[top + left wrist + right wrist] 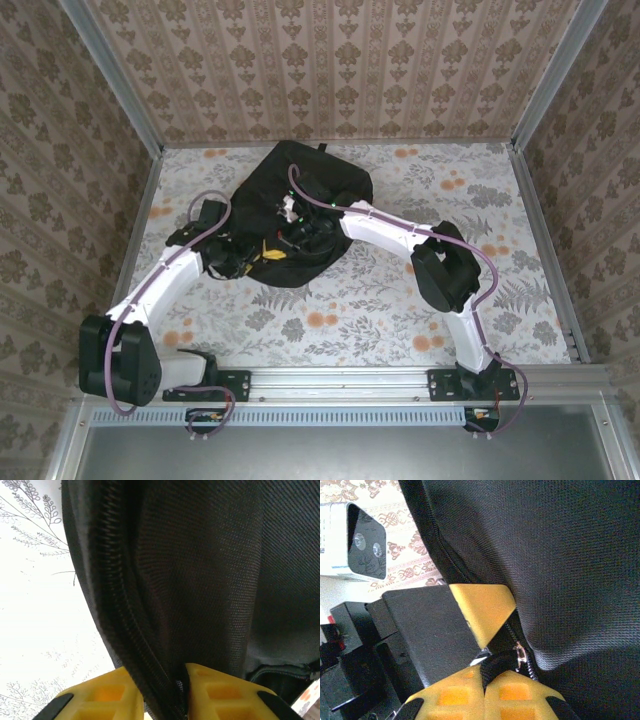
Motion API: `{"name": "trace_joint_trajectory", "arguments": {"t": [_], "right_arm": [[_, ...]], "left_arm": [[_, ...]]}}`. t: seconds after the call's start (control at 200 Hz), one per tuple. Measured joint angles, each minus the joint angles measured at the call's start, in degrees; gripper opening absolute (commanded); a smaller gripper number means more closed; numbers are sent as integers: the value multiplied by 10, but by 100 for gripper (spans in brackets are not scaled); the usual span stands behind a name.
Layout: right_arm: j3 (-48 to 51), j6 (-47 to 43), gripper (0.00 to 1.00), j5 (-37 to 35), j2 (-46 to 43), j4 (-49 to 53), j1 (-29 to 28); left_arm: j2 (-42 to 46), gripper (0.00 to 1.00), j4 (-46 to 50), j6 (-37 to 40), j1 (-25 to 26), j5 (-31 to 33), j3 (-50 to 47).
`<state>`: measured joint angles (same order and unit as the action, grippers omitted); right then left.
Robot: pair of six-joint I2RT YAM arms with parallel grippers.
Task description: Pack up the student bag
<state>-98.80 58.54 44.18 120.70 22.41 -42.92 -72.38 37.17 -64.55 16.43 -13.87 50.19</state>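
Observation:
The student bag (300,185), a large black fabric backpack, lies at the back middle of the table. My left gripper (255,257) meets it from the left. In the left wrist view its yellow fingers (107,692) straddle the bag's zippered edge (125,630), and the left gripper (162,677) is still closing on the fabric. My right gripper (303,228) reaches over the bag from the right. The right gripper (483,675) is shut on the black zipper pull strap (496,665), just below the metal slider (520,654). A yellow finger (482,607) of the left gripper lies close above.
The floral tablecloth (400,290) stretches to the right and front of the bag. Patterned walls (340,60) close in the back and both sides. A metal rail (340,382) carrying the arm bases runs along the near edge. The left wrist's white camera housing (355,540) sits close by.

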Motion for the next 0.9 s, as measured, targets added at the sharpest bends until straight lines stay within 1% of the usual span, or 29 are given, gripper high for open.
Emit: {"name": "trace_joint_trajectory", "arguments": {"t": [0.075, 0.185, 0.365, 0.57, 0.9], "right_arm": [[3, 0, 0, 0, -1, -1, 0], [14, 0, 0, 0, -5, -4, -1], [45, -1, 0, 0, -22, -8, -6], [74, -14, 0, 0, -42, -8, -16], [87, -33, 0, -1, -52, -7, -16]], "left_arm": [[0, 7, 1, 2, 0, 4, 0], [0, 0, 1, 7, -2, 9, -2], [6, 0, 2, 28, -15, 22, -3], [9, 0, 6, 56, -16, 34, -3], [13, 0, 10, 93, -15, 43, -3]]}}
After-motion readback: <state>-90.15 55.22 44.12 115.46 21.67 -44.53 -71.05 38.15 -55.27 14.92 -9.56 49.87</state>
